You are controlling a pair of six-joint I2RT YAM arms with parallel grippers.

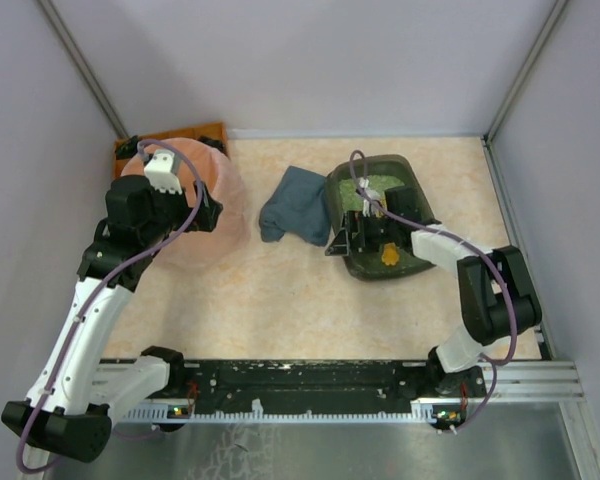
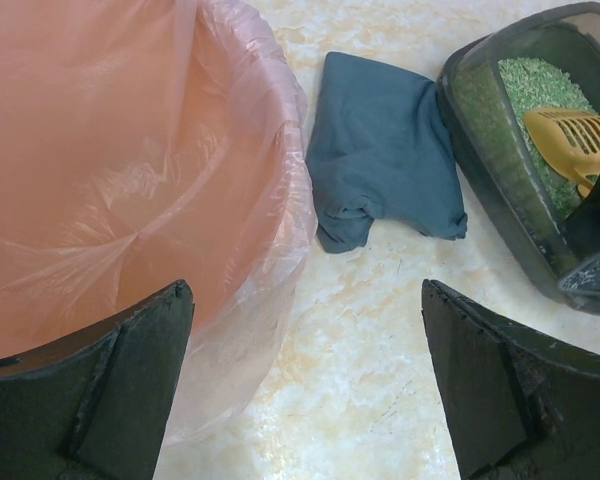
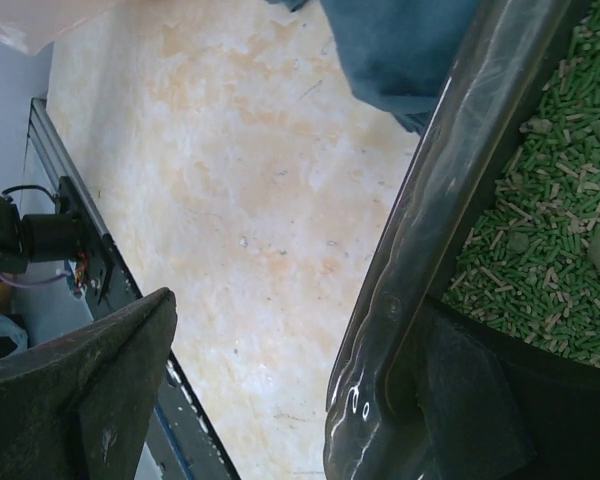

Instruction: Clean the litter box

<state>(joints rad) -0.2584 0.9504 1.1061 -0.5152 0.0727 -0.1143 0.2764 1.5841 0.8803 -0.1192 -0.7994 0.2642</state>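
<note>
The litter box is a dark grey-green tray on the right of the table, holding green granules and a yellow scoop. My right gripper is open and straddles the box's left wall: one finger hangs outside over the table, the other sits inside against the wall. My left gripper is open and empty at the right rim of the pink bucket. In the left wrist view the gripper hovers over the table, with the box and scoop at the far right.
The pink bucket is lined with a thin plastic bag. A folded blue cloth lies between the bucket and the litter box. An orange-brown tray sits in the back left corner. Grey walls enclose the table; a black rail runs along the near edge.
</note>
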